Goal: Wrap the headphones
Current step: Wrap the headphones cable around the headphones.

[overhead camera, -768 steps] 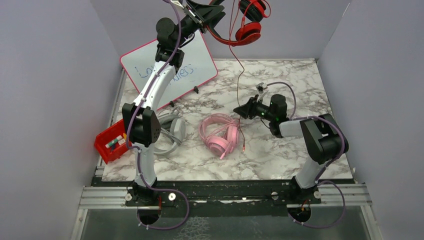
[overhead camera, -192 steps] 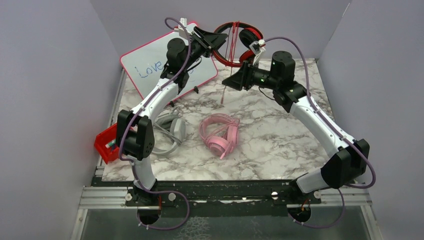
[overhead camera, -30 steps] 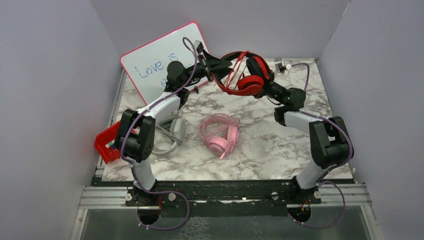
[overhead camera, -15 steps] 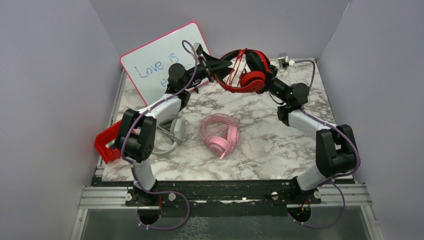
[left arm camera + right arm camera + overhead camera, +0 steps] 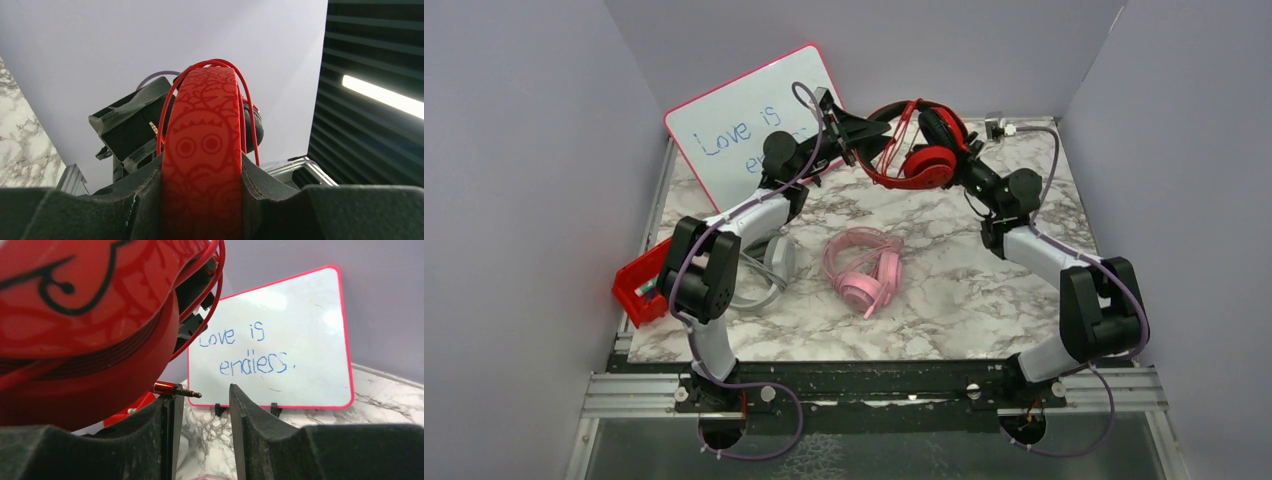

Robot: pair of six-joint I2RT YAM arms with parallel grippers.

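The red-and-black headphones hang above the back of the table, their red cable looped round the headband. My left gripper is shut on that patterned headband, which fills the gap between its pads. My right gripper sits just right of the ear cups, open, with nothing between its fingers. The cable's plug rests at the tip of its left finger, below the red cup. The pink headphones and the grey headphones lie on the marble table.
A pink-framed whiteboard leans at the back left behind my left arm. A red bin sits at the table's left edge. Grey walls close in on three sides.
My right gripper has opened and let go of the cable end, and its arm has risen. The left gripper keeps its hold on the headband.
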